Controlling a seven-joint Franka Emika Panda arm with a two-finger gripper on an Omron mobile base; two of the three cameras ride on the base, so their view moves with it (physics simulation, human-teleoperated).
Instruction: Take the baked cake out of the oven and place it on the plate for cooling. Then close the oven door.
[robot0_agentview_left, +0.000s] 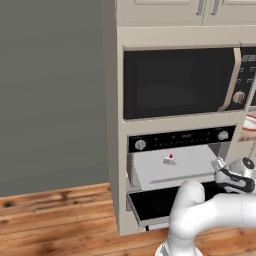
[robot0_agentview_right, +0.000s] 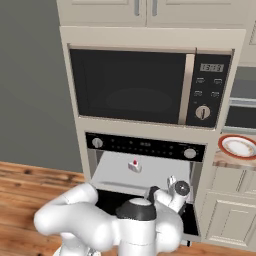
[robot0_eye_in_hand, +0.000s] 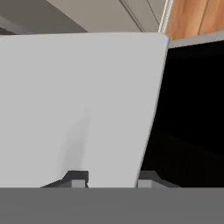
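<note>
Your end effector (robot0_eye_in_hand: 109, 178) sits low at the front of the oven (robot0_agentview_right: 145, 165), by the right front corner of the grey interior tray (robot0_agentview_left: 172, 167). In the hand view its two dark finger tips (robot0_eye_in_hand: 76, 178) stand apart, with a pale grey surface running between them; you cannot tell from this whether they touch it. Jaws parted, nothing visibly grasped. In the right base view the end effector (robot0_agentview_right: 172, 186) lies just right of the tray's front edge, above the oven door (robot0_agentview_right: 192, 225).

The oven door is dropped down and open, its dark glass facing up below the tray; the arm's white body covers much of it in both base views.

The baked cake (robot0_agentview_right: 134, 165) rests on the tray inside the oven, a small white wedge with a red cherry on top, near the tray's middle and well apart from your end effector. In the left base view the cake (robot0_agentview_left: 170, 159) sits behind and to the left of the end effector (robot0_agentview_left: 220, 167).

Above the oven's black control strip (robot0_agentview_right: 145, 146) is the larger black microwave (robot0_agentview_right: 150, 87), door shut.

The plate (robot0_agentview_right: 239, 147), red-orange rim and white centre, lies on the desk (robot0_agentview_right: 227, 161) to the right of the oven, about level with the control strip.
</note>
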